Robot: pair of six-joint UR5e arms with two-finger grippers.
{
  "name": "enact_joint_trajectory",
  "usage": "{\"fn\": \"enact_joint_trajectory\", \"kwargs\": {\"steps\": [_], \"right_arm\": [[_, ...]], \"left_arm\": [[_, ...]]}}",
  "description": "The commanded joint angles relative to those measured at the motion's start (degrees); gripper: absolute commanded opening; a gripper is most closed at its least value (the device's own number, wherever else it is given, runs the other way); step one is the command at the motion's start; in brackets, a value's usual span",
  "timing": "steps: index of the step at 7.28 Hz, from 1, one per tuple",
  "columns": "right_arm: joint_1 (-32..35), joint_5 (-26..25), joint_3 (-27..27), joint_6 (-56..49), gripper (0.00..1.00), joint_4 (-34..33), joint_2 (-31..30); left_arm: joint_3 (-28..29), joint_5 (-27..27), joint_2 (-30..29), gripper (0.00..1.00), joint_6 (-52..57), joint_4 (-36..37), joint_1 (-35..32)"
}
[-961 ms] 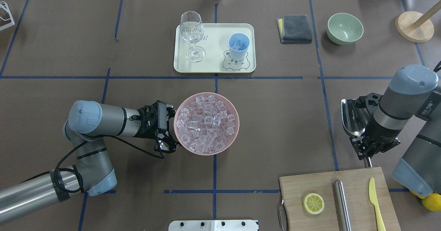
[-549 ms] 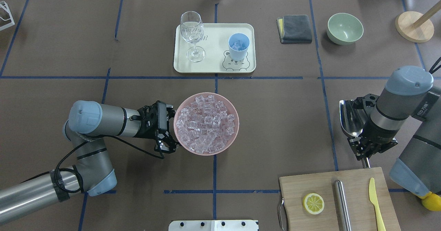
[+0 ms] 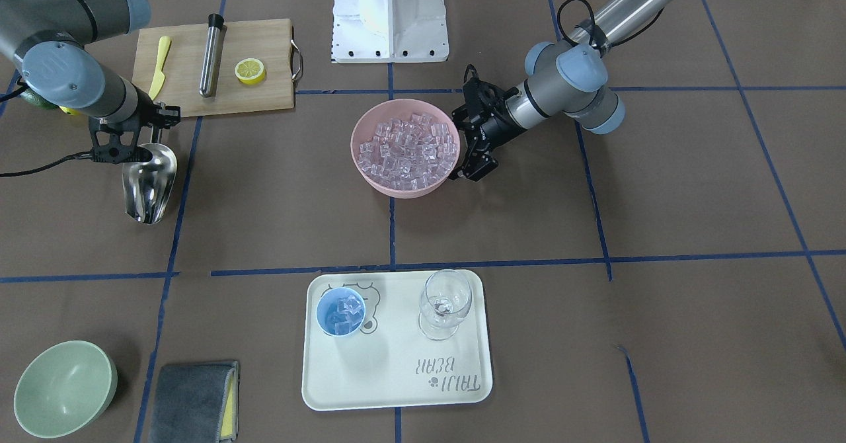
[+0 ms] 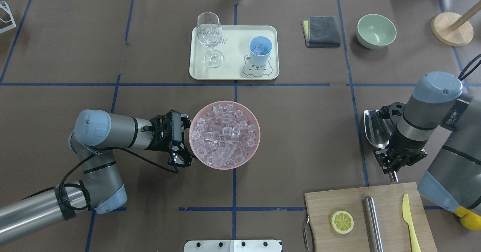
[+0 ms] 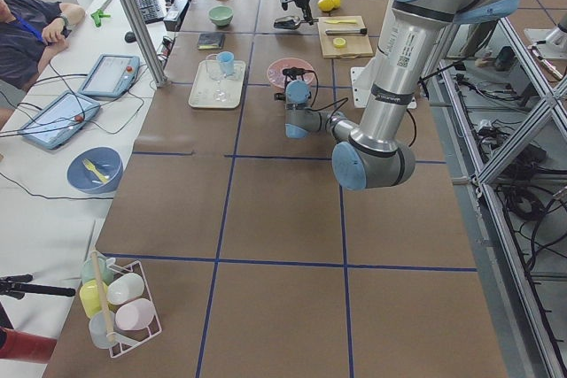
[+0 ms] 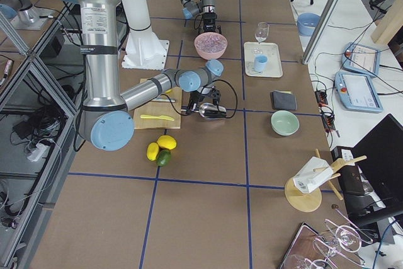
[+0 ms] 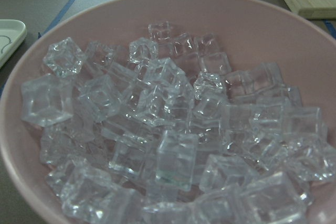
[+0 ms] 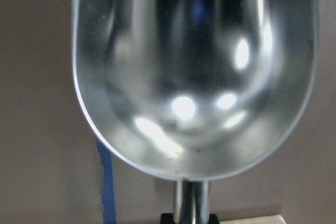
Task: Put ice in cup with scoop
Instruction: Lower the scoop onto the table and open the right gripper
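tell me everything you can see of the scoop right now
The scoop is shiny stainless steel: a deep rounded trough, empty and mirror-bright, and a thin straight cylindrical handle. The right claw is shut on that handle, whose end pokes out toward the cutting board. It is held roughly level, trough opening up, mouth pointing away from the robot, at the right side of the table. Whether it touches the table cannot be told.

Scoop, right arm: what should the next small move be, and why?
Probably set the scoop down on the table, open the right gripper and back away from it. The wrist view shows its trough empty, held by the right gripper off beside the cutting board, while the cup already holds a few cubes and the left gripper sits at the bowl's rim.
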Motion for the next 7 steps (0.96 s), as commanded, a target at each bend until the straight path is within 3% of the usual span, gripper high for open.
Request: {"fn": "enact_joint_trajectory", "kwargs": {"steps": [1,2,3,7], "right_arm": [[0.08,-0.08,-0.03,0.23,0.64,0.0,-0.03],[0.08,-0.17,-0.12,0.23,0.65,0.0,0.06],[0.52,-0.17,0.05,0.23,1.0,0.0,0.06],[12.97,-0.78,3.57,-1.69,1.0,-0.17,6.02]], "left_arm": [[0.0,0.0,0.0,1.0,0.0,0.0,0.0],[0.0,0.0,0.0,1.0,0.0,0.0,0.0],[0.0,0.0,0.0,1.0,0.0,0.0,0.0],[-0.18,-0.09,0.26,1.0,0.09,0.0,-0.61]]}}
